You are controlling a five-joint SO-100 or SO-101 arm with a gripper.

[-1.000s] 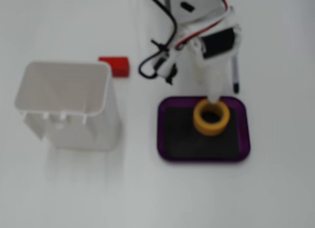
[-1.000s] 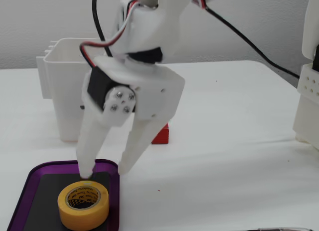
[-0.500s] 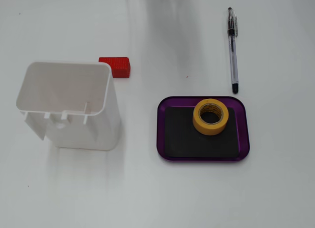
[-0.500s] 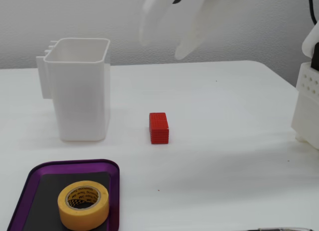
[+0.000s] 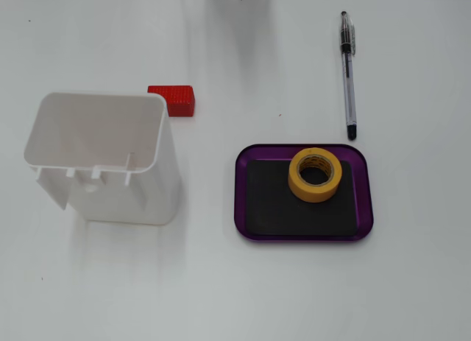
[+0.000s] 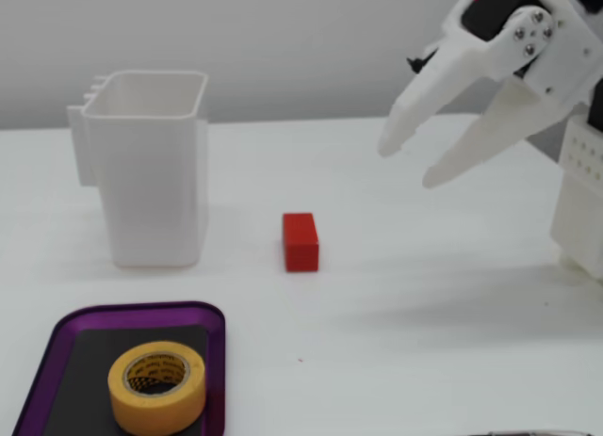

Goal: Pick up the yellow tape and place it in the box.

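The yellow tape (image 5: pixel 315 174) lies flat inside the purple box (image 5: pixel 242 208), on its black floor near the upper right corner in a fixed view. In the other fixed view the tape (image 6: pixel 156 386) rests in the box (image 6: pixel 217 332) at the lower left. My white gripper (image 6: pixel 408 168) hangs in the air at the upper right of that view, open and empty, well away from the tape and the box. The gripper is out of view in the top-down fixed view.
A tall white plastic container (image 5: pixel 103 157) (image 6: pixel 151 168) stands upright. A small red block (image 5: pixel 171 100) (image 6: pixel 301 241) lies beside it. A clear pen with a black tip (image 5: pixel 348 74) lies above the box. The arm's white base (image 6: pixel 579 201) is at the right edge.
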